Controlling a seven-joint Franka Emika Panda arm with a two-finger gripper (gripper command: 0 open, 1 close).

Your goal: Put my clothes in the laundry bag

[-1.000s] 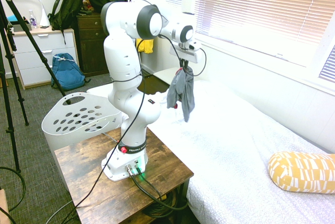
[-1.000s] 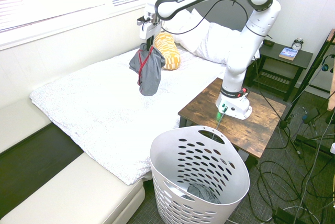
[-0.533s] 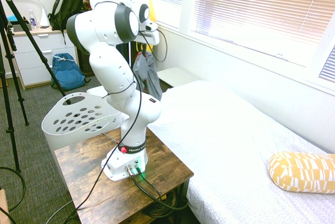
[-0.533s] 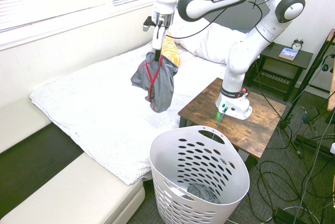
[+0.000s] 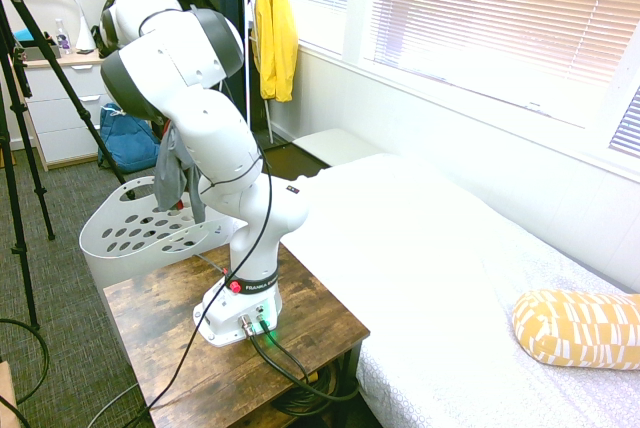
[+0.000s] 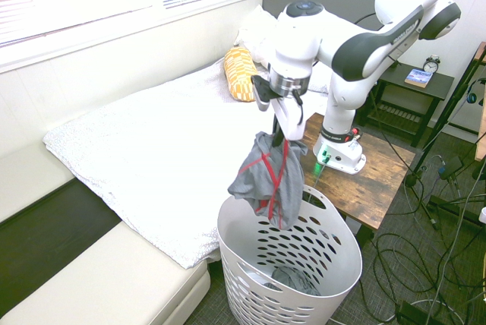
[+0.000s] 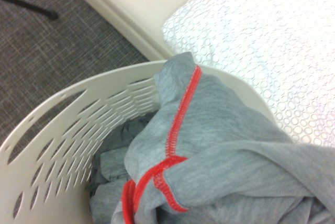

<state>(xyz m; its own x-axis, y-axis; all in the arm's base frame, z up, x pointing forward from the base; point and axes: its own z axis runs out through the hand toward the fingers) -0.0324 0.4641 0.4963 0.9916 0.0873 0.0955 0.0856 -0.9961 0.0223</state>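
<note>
— While looking at the gripper (image 6: 278, 141), see what in its jaws?

— See them clenched on the grey garment (image 6: 267, 188) with red trim, dangling in loose folds

— Dangling above the laundry hamper (image 6: 235, 241), or apart from it?

— Hanging over its open top, covering part of the rim in the wrist view; cannot tell whether dipping below that rim

— And inside?

— Find more grey cloth (image 6: 295, 279) low within, then spot the patterned yellow pillow (image 6: 241, 74) on the bed (image 6: 152, 143)

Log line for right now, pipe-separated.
tool: shut on grey garment | garment: hanging over hamper, not released | hamper: grey fabric inside
</note>
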